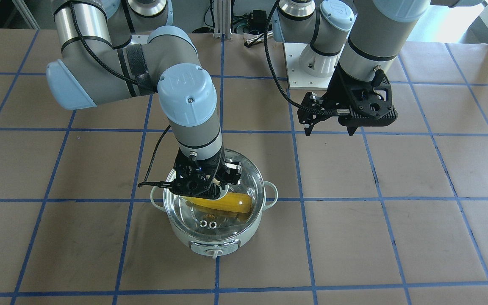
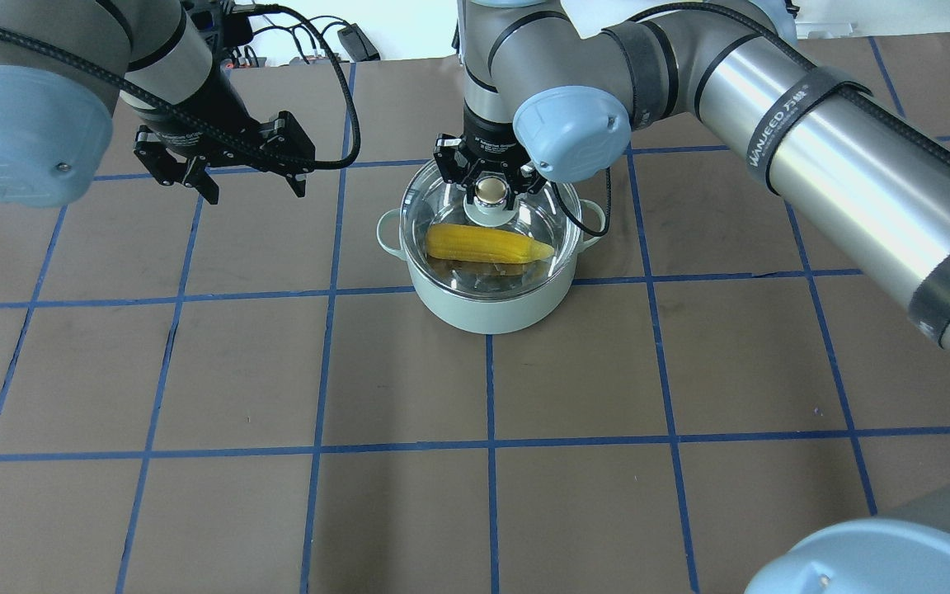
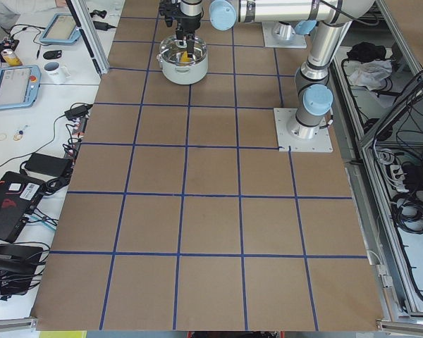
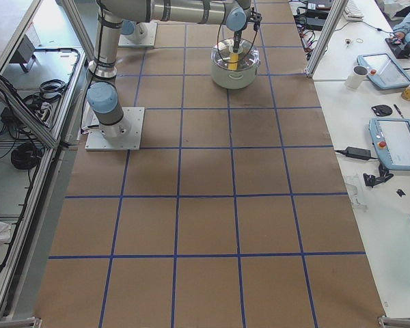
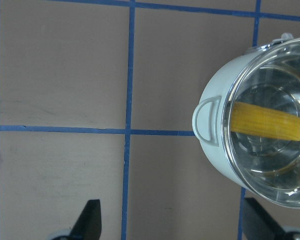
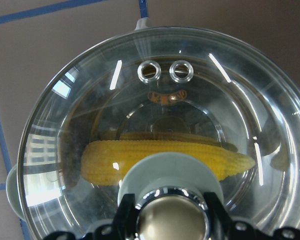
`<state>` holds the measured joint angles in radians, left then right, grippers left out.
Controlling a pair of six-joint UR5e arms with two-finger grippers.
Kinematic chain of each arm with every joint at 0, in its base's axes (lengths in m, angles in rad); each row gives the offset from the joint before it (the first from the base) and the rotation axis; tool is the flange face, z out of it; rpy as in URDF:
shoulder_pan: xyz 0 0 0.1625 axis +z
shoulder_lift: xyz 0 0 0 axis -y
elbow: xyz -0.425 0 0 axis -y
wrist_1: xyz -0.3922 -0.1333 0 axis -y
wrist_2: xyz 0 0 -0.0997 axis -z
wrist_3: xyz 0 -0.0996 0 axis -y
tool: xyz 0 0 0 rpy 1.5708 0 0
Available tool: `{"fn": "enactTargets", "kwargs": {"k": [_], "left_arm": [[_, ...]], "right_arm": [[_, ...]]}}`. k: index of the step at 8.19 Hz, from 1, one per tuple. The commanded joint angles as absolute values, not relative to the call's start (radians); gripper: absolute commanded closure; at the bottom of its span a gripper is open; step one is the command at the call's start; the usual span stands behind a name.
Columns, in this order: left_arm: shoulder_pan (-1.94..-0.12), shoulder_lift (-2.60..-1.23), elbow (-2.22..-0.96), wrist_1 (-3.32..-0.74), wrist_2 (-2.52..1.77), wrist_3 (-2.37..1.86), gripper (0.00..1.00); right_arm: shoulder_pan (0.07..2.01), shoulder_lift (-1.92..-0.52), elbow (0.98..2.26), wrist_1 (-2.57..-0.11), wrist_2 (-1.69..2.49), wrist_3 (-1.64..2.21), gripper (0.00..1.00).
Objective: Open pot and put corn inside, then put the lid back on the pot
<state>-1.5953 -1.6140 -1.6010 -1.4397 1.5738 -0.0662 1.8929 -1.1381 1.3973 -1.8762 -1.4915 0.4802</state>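
Note:
The pale mint-green pot (image 1: 184,242) stands on the table, also shown in the overhead view (image 2: 483,312). The clear glass lid (image 1: 227,222) sits on its rim. The yellow corn (image 2: 487,245) lies inside under the glass and shows in the right wrist view (image 6: 110,162). My right gripper (image 2: 491,191) is over the pot's centre, with its fingers (image 6: 126,215) shut on the lid's beige knob (image 6: 170,220). My left gripper (image 2: 252,186) hangs open and empty above the table, apart from the pot, and the left wrist view shows the pot's handle (image 5: 207,121).
The table is covered in brown paper with a blue tape grid (image 1: 295,199). The left arm's white base plate (image 1: 307,67) is at the robot's side. Side benches hold tablets (image 3: 13,84) and a mug (image 4: 359,76).

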Motion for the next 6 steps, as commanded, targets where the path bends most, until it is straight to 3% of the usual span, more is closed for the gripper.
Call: {"fn": "enactTargets", "kwargs": {"k": [1,2,6], "left_arm": [[-1.595,-1.592,-1.603,-1.471,1.634,-0.063,0.0],[-1.595,-1.582,-1.605,-1.491,1.634,-0.064,0.0],[-1.595,-1.6,-1.603,-1.49,1.631,-0.067,0.0]], "right_arm": [[1.893,-1.137,1.397,-1.876,-1.49,0.477,0.73],[1.893,-1.138,1.399,-1.876,-1.489,0.48,0.65],[1.893,-1.141,1.404,-1.875,-1.479,0.488,0.1]]}}
